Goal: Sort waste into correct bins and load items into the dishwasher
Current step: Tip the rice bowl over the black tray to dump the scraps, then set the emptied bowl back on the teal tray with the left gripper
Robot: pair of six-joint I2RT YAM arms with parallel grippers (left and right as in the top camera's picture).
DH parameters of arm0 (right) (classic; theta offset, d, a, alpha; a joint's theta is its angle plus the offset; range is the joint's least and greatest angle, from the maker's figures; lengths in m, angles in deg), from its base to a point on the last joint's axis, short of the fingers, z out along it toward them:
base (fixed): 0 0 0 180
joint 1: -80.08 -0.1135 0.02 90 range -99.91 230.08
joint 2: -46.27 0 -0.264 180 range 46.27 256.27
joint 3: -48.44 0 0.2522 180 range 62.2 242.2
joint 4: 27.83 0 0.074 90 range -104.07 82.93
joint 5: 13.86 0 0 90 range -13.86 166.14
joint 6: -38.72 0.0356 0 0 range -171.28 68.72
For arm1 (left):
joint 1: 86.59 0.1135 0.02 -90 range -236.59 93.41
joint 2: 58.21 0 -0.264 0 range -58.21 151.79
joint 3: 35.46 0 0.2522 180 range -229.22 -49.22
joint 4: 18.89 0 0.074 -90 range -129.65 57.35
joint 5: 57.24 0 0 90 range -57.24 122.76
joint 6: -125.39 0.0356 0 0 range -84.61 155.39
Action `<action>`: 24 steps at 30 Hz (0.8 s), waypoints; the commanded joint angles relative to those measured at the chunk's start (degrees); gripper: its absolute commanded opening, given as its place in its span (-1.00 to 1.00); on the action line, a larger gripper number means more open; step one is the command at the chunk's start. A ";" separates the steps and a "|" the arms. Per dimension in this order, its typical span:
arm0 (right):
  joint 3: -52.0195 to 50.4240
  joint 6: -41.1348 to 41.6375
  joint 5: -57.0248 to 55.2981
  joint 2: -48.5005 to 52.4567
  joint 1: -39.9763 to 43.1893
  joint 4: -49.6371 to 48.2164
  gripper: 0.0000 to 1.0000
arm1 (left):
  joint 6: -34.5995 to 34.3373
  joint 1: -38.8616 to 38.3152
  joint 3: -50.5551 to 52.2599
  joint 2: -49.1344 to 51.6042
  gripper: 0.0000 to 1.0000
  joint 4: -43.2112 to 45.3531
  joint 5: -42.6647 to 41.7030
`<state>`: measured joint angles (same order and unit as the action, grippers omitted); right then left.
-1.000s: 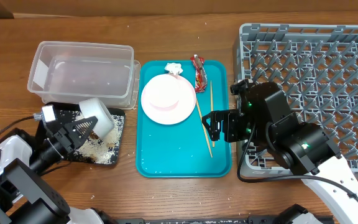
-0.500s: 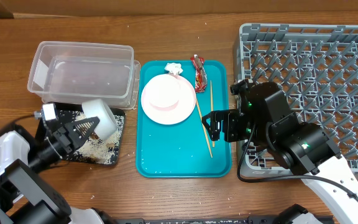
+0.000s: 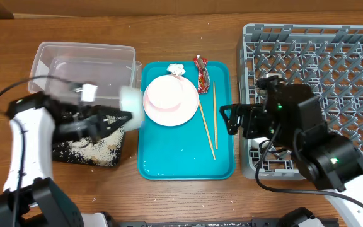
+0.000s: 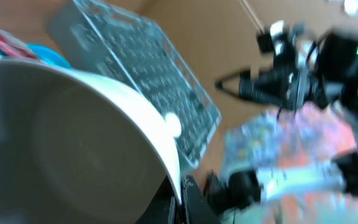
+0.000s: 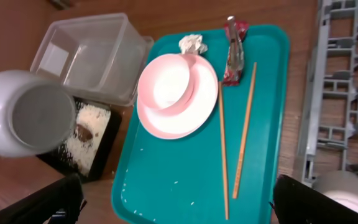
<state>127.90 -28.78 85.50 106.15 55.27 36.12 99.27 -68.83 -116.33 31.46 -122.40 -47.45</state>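
My left gripper point(image 3: 114, 118) is shut on the rim of the white bowl point(image 3: 132, 101), held tilted in the air between the clear tub point(image 3: 84, 66) and the teal tray. The bowl fills the left wrist view point(image 4: 67, 137), its rim pinched between the fingers point(image 4: 182, 198). The black tray point(image 3: 109, 157) holds rice scraps and a brown lump point(image 5: 82, 132). A pink bowl point(image 5: 166, 84) sits on the pink plate point(image 3: 171, 101). The tissue ball point(image 3: 176, 69), red wrapper point(image 3: 201, 72) and two chopsticks point(image 3: 214, 116) lie on the teal tray. My right gripper point(image 3: 229, 120) is open and empty.
The teal tray point(image 3: 181, 161) lies in the middle. The grey dish rack point(image 3: 320, 63) fills the right side, with a round white item point(image 5: 347, 190) in its near-left part. My right arm covers the middle of the rack's front. Cables trail by the left arm.
My left arm has swung the white bowl from over the black tray up and right, toward the teal tray. My right arm has shifted slightly right.
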 commanded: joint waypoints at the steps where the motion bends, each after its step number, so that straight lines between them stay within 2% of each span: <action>1: 1.95 0.50 -0.76 -0.52 0.44 0.09 1.00 | -20.57 -7.65 -2.56 -1.05 -0.92 8.31 8.48; 3: 1.95 0.50 -0.79 -0.52 0.44 0.46 1.00 | -37.07 -12.22 -2.99 -1.09 -0.92 17.07 17.90; 4: 1.95 0.50 -0.79 -0.52 0.44 0.50 1.00 | -46.75 -15.13 -3.19 -1.33 -0.92 21.31 26.62; 6: 1.95 0.52 -0.79 -0.52 0.46 0.83 1.00 | -54.97 -20.17 -3.26 -2.05 -0.92 24.92 39.91; 7: 1.95 0.52 -0.79 -0.52 0.46 1.07 1.00 | -57.29 -23.69 -3.26 -2.56 -0.92 25.86 45.51; 10: 1.95 0.52 -0.79 -0.50 0.46 1.77 1.00 | -63.08 -32.96 -3.23 -3.19 -0.92 27.85 54.77; 16: 1.95 0.50 -0.79 -0.52 0.46 2.47 1.00 | -81.79 -51.21 -0.72 -2.05 -0.92 30.25 81.92; 19: 1.95 0.50 -0.79 -0.50 0.46 3.10 1.00 | -85.57 -55.76 1.11 -0.81 -0.91 33.16 86.97; 24: 1.95 0.48 -0.79 -0.52 0.46 3.34 1.00 | -88.61 -56.54 1.95 1.73 -0.67 35.30 85.70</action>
<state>127.90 -28.73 85.11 106.06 55.42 39.55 16.69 -125.51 -115.11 31.53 -87.54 33.40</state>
